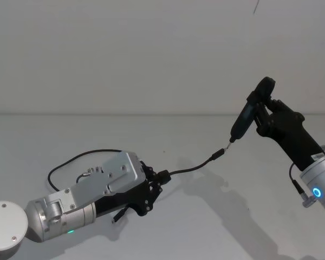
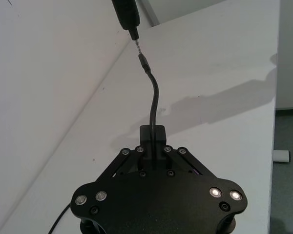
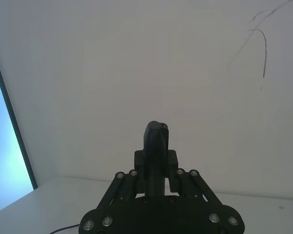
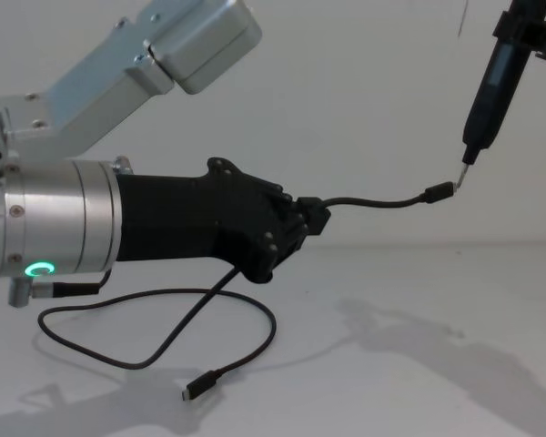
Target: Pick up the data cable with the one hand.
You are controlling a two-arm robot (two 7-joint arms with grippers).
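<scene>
Left gripper (image 4: 314,218) aims data cable (image 4: 382,202) rightward

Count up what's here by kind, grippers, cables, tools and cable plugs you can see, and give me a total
Grippers: 2, the left gripper shut on the data cable, the right gripper shut on the pen-shaped tool.
Cables: 1.
Pen-shaped tools: 1.
Cable plugs: 2, one by the tool's tip, one on the table.
Total: 6.

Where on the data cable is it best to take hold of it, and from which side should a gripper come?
Judging by its pose, grip near the plug end, as the left gripper does: shut on the data cable from the robot's left, leaving a short stiff stub reaching the pen-shaped tool in the right gripper. The slack loop droops to the table.
</scene>
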